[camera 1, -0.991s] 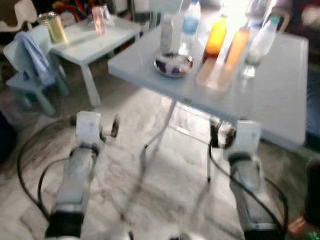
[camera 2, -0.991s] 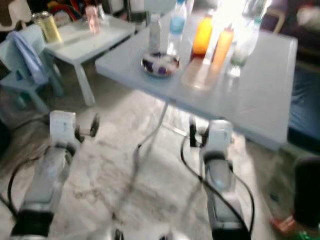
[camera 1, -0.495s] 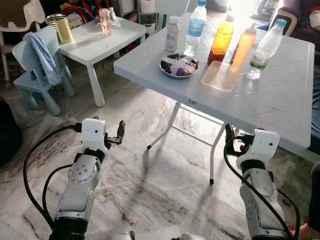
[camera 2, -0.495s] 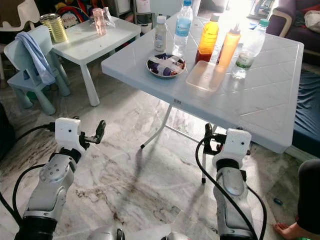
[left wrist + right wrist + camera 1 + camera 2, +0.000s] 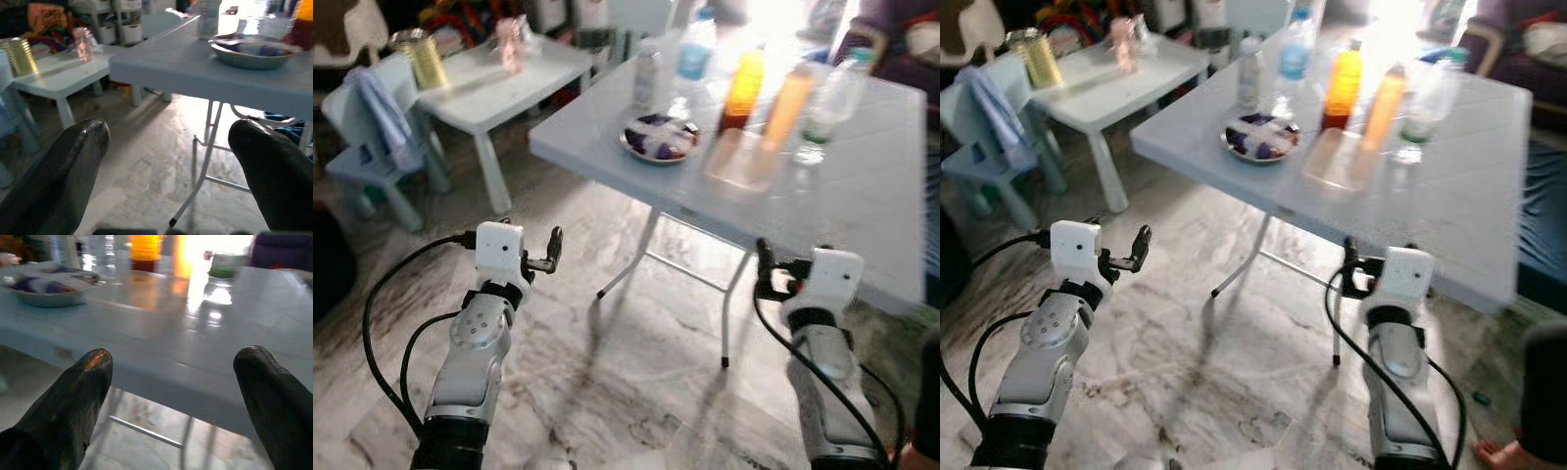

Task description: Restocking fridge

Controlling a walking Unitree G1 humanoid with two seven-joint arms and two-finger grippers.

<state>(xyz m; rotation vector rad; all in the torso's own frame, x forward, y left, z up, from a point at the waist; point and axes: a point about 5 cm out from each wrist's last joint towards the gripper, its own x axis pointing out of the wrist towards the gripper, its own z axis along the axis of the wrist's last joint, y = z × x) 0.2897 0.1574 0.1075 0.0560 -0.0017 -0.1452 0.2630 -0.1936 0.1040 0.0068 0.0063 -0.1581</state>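
In front of the folding table (image 5: 862,196) near edge, both grippers, left (image 5: 551,251) and right (image 5: 766,274), hang spread apart, empty — approaching the bottles (image 5: 1342,83).

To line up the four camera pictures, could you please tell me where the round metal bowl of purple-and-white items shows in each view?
Left eye view: round metal bowl near the big white folding table's front-left corner, upper middle.
Right eye view, same corner, slightly further left.
Left wrist view, upper right, seen side-on at the table edge.
Right wrist view, upper left, on the tabletop.
Shared landmark: the orange juice bottle standing behind the bowl.
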